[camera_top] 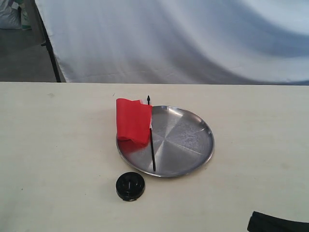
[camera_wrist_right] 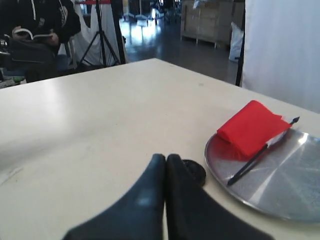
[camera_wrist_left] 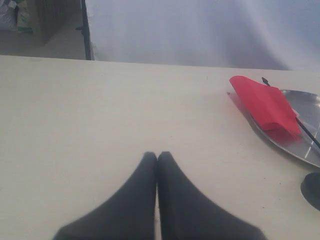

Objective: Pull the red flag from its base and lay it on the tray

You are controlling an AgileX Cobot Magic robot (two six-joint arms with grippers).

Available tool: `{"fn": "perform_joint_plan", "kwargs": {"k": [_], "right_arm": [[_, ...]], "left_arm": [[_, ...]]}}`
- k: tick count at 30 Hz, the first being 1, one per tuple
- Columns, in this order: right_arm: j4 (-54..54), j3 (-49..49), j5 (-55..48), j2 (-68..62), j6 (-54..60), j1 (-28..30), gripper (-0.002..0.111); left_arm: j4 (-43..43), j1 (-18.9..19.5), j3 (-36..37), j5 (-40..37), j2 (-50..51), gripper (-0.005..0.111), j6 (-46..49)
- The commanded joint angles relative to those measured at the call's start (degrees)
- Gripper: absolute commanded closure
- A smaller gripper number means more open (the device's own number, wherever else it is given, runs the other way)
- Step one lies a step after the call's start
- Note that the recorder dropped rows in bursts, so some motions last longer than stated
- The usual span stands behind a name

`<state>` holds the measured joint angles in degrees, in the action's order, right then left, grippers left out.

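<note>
Red flag [camera_top: 133,121] lying on tray [camera_top: 189,137], base [camera_top: 130,186] beside it, left tool [camera_wrist_left: 157,156] and right tool [camera_wrist_right: 166,159] pressed together, empty

Nothing legible, no writing, label, brand or number: the red flag [camera_top: 133,121] is plain cloth, the tray [camera_top: 189,141] bare steel (only faint radial lines), the base [camera_top: 130,186] unmarked black.

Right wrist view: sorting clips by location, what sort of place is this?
Likely a lab or workshop hall: tripod, wooden cabinets and a seated person beyond the table, white backdrop cloth alongside.
</note>
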<state>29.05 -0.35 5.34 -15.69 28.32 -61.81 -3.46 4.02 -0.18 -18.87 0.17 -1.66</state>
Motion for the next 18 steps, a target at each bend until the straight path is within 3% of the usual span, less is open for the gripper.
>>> {"fn": "perform_joint_plan", "kwargs": {"k": [1, 8, 12, 18], "right_arm": [[-1.1, 0.4, -2.5, 4.6, 1.9, 0.4, 0.108], [-0.3, 0.4, -9.6, 6.9, 2.1, 2.7, 0.108], [0.8, 0.4, -13.3, 10.0, -0.1, 9.9, 0.108], [4.1, 0.4, -15.9, 15.7, -0.4, 25.1, 0.108]], "left_arm": [[0.3, 0.1, 0.2, 0.2, -0.2, 0.107, -0.1], [0.3, 0.1, 0.2, 0.2, -0.2, 0.107, -0.1], [0.3, 0.1, 0.2, 0.2, -0.2, 0.107, -0.1], [0.3, 0.1, 0.2, 0.2, -0.2, 0.107, -0.1]]}}
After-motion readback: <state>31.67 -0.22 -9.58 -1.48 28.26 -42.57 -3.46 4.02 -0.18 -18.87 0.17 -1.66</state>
